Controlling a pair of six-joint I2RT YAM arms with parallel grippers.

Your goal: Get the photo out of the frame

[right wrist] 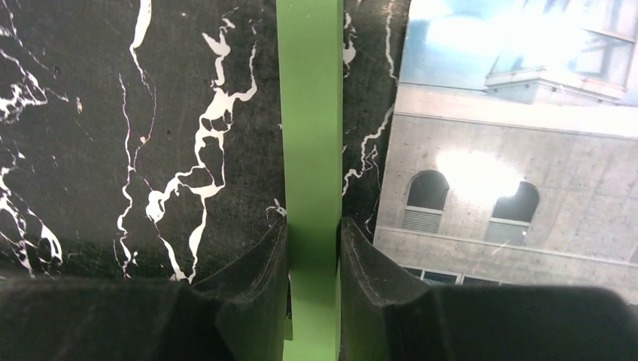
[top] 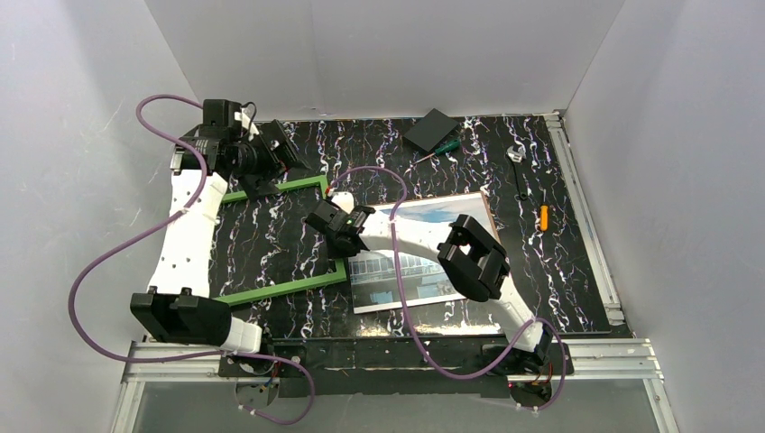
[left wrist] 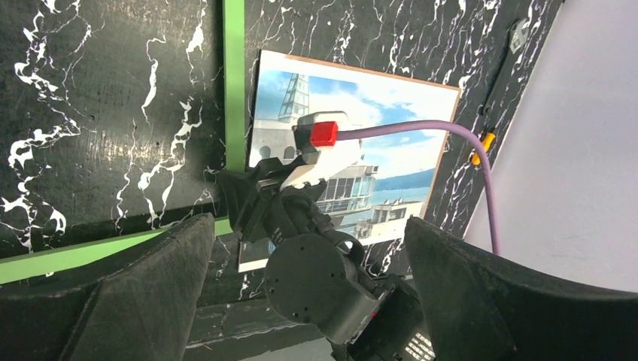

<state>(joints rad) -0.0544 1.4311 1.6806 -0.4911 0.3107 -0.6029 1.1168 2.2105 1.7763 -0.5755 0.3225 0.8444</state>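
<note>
The green frame [top: 271, 290] lies flat on the black marbled table, left of centre, with nothing inside it. The photo [top: 417, 271] of a white building and blue sky lies face up just right of the frame, with a thin brown edge along its far side. My right gripper [top: 338, 236] is shut on the frame's right bar [right wrist: 308, 113], a finger on each side [right wrist: 314, 256]; the photo [right wrist: 511, 173] lies beside it. My left gripper [top: 278, 158] is open and empty above the frame's far bar. It looks down on the frame [left wrist: 234, 83] and photo [left wrist: 391, 150].
A black box [top: 429, 129], a green-handled screwdriver [top: 447, 147], a small silver part [top: 515, 152] and an orange item [top: 543, 216] lie at the back right. White walls enclose the table. Purple cables loop over both arms.
</note>
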